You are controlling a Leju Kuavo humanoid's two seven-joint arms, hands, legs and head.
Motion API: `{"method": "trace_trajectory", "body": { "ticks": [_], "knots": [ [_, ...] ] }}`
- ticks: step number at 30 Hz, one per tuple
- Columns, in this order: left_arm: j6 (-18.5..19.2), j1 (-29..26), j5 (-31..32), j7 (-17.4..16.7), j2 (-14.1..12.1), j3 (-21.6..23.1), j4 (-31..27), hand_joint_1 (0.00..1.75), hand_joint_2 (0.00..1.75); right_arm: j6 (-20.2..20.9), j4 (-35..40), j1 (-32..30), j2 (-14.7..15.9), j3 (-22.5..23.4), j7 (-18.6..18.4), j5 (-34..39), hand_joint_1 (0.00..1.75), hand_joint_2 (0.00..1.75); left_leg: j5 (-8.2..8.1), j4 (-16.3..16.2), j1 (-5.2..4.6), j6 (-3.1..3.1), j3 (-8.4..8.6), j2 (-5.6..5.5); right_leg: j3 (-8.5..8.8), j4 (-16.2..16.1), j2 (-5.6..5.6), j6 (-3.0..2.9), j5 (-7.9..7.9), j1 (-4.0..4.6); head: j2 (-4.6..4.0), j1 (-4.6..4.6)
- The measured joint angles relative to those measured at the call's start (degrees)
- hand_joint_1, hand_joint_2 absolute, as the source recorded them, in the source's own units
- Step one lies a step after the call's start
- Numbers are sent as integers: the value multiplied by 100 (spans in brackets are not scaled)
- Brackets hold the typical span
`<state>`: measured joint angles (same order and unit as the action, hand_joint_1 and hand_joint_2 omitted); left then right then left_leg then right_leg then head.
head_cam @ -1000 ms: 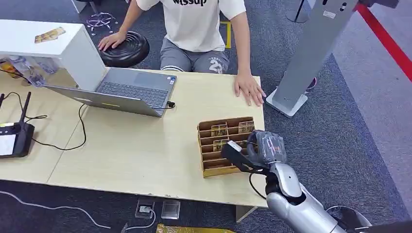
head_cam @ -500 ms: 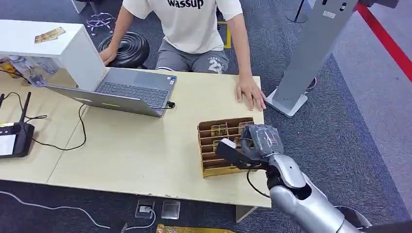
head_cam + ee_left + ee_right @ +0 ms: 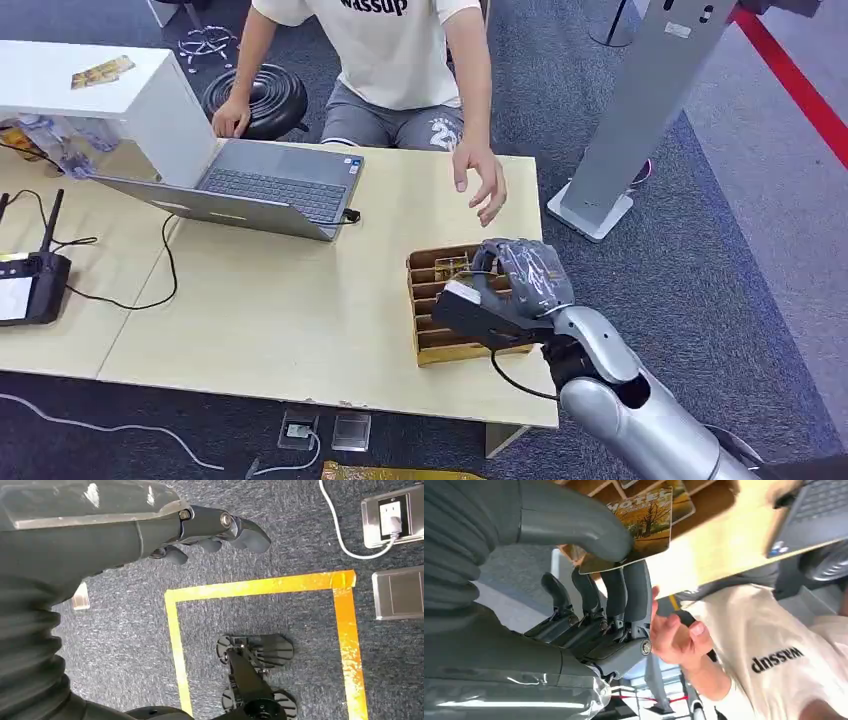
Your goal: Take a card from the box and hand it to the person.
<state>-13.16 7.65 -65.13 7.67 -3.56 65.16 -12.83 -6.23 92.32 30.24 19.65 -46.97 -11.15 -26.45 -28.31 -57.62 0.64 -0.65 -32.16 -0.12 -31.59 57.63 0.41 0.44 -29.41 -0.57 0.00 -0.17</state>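
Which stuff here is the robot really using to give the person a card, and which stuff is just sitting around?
For the job:
- card, pinched by the right hand
- box of cards
- person's hand, lifted off the table

Just lying about:
- laptop
- router
- white shelf
- black stool
- left hand, hanging idle

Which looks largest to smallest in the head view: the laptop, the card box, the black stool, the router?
1. laptop
2. card box, partly hidden by the right hand
3. black stool, partly behind the table; close to the box, so the order is unsure
4. router, cut off by the frame edge
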Motion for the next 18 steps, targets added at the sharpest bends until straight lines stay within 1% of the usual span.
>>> {"method": "trace_trajectory", "body": {
  "ticks": [3, 6, 8, 10, 12, 18],
  "knots": [
    [15, 0, 9, 2, 2, 0, 0, 0, 175, -343, -2, -31, -18, 48, 275, 13, 141, 175, 0, 0, 0, 0, -1, 0, 0, 0, 0, 0, 0, 0, 0, 2],
    [15, 6, 26, 2, 9, 0, 0, 0, 175, -836, -61, -41, -68, 114, 632, -90, 141, 175, 0, 0, 0, 0, 0, 0, 0, 0, 0, 0, 0, 0, 0, 2],
    [11, 23, 37, -9, 22, 0, 0, 0, 175, -1293, -160, -58, -127, 144, 853, -267, 141, 175, 0, 0, 0, 0, -1, -1, 0, 0, -1, 0, 0, 0, 0, 0],
    [-4, 43, 72, -33, 35, 0, 0, 0, 175, -1844, -306, -69, -218, 205, 1025, -504, 141, 175, 0, 0, 0, 0, -2, -1, 0, 0, -1, 0, 0, 0, 0, 2],
    [-9, 67, 90, -42, 50, 0, 0, 0, 175, -2256, -465, -65, -295, 249, 1111, -686, 141, 175, 0, 0, 0, 0, -1, -1, 1, 0, -1, 0, 0, 0, 0, -2],
    [2, 122, 181, -94, 77, 2, -2, 0, 175, -3058, -920, -88, -446, 284, 1237, -1021, 141, 175, 0, 0, 0, 0, -1, -1, 0, 0, 0, 0, 0, 0, 0, 2]
  ]
}}
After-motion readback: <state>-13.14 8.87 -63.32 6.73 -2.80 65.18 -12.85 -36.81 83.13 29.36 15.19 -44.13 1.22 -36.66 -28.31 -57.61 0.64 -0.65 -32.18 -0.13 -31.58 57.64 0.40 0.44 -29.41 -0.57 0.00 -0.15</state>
